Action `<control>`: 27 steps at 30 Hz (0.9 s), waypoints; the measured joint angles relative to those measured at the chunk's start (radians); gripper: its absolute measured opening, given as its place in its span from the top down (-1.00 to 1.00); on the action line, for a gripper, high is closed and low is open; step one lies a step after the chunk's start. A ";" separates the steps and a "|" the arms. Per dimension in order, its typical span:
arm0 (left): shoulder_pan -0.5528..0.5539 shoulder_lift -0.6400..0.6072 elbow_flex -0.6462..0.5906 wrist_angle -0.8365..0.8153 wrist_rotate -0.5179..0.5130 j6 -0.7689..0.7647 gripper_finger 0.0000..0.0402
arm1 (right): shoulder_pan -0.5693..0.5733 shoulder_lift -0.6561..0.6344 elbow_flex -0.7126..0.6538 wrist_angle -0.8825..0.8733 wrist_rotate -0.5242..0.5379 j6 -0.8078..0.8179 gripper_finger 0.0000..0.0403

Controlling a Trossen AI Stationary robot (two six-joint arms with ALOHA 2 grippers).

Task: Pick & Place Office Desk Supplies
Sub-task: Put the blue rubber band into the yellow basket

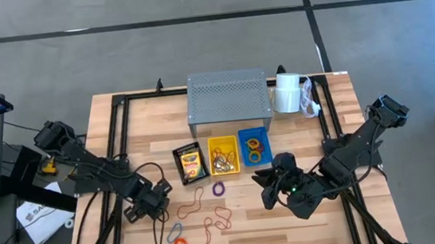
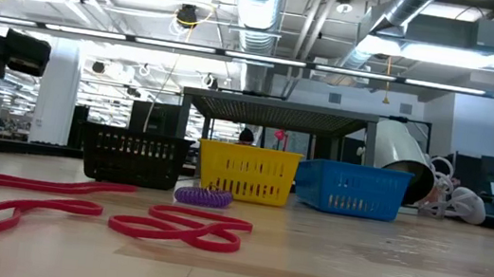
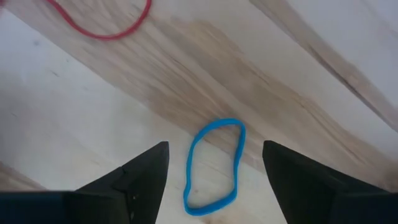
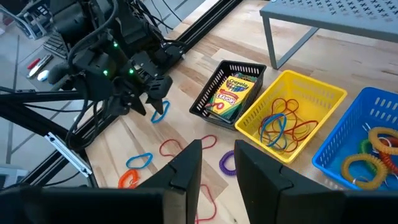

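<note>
Overhead, your left gripper hangs near loose thin rubber-band loops before 3 small plastic baskets; its wrist view shows fingers apart astride a thin blue rubber-band loop; your right gripper's fingers stand slightly apart.

Bright, even overhead light (foreground bands blurred).

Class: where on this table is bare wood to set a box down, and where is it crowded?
Bare wood lies left of the grey riser and right of the blue basket. Crowded: rubber-band loops between left gripper and right gripper.
</note>
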 joint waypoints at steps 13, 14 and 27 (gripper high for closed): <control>0.000 0.000 -0.069 0.099 -0.036 0.000 -0.22 | 0.000 0.000 0.000 0.023 0.000 0.000 0.54; 0.000 0.000 -0.072 0.105 -0.032 0.000 -0.22 | 0.000 0.000 0.000 0.023 0.000 0.000 0.54; 0.000 0.000 -0.077 0.102 0.026 0.019 -0.18 | 0.000 0.000 0.000 0.023 -0.016 0.000 0.54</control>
